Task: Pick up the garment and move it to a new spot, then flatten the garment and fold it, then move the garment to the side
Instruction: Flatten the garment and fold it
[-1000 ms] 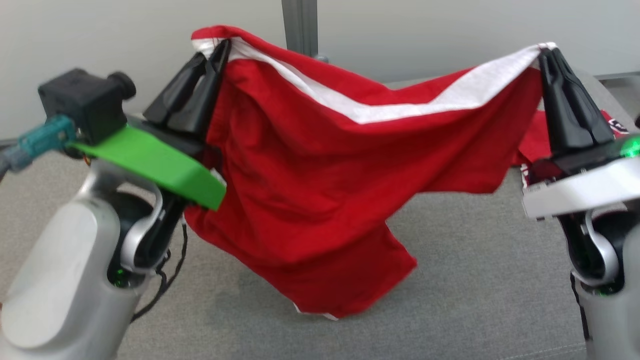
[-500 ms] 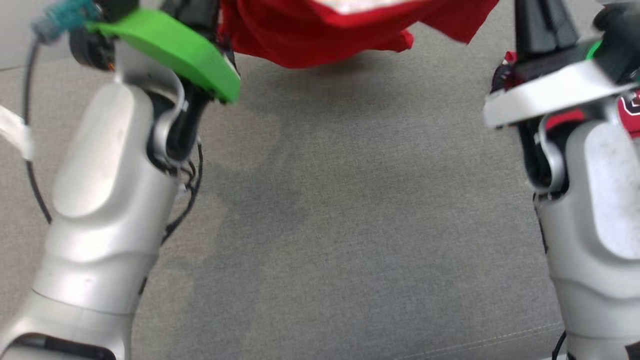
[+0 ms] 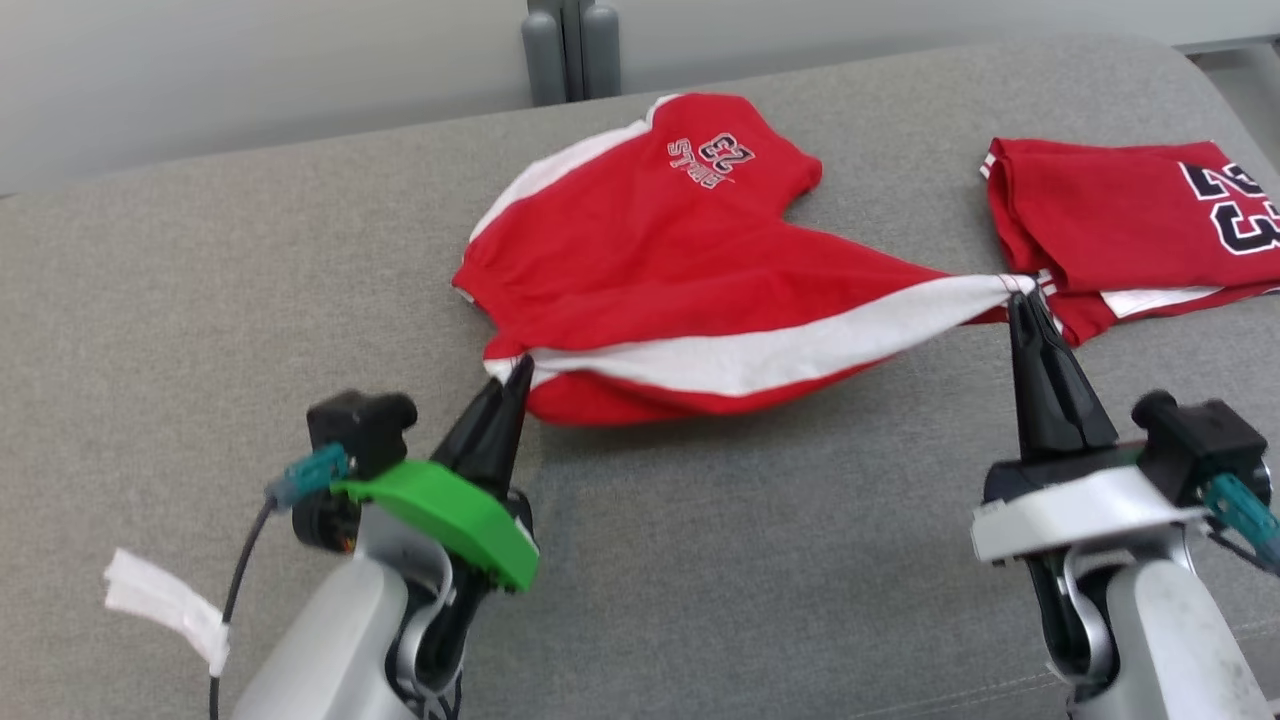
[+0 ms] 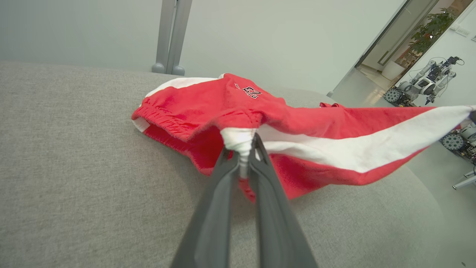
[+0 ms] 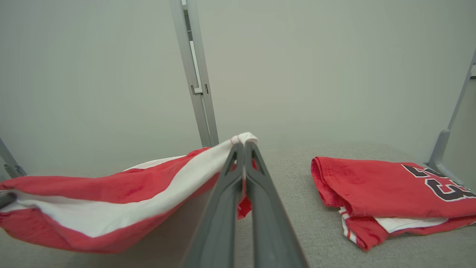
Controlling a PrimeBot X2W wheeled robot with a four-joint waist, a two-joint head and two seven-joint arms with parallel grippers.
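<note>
Head view: red garment, shorts w/ white side stripe, lies mostly on the grey tabletop, far part flat, near stripe edge stretched between the two grippers and lifted a bit. Left gripper has its jaws pinched together on the near-left end of the stripe; right gripper has its jaws closed on the right end, just beside a second, folded red garment. Cloth looks thin, light and limp – it sags between the holds, so prob. it'll drape and bunch wherever unsupported. Best held at hem/corner ends, as here, w/ tension kept across.

Left wrist view: left gripper jaws are clamped tight on a gathered white wad of hem, no gap visible. Garment spreads beyond, elastic waistband at left resting on the tabletop.

Right wrist view: right gripper jaws are together on the white corner – a small red scrap hangs between the fingers. Garment droops off to the left in a shallow hammock; folded garment sits apart at right.
</note>
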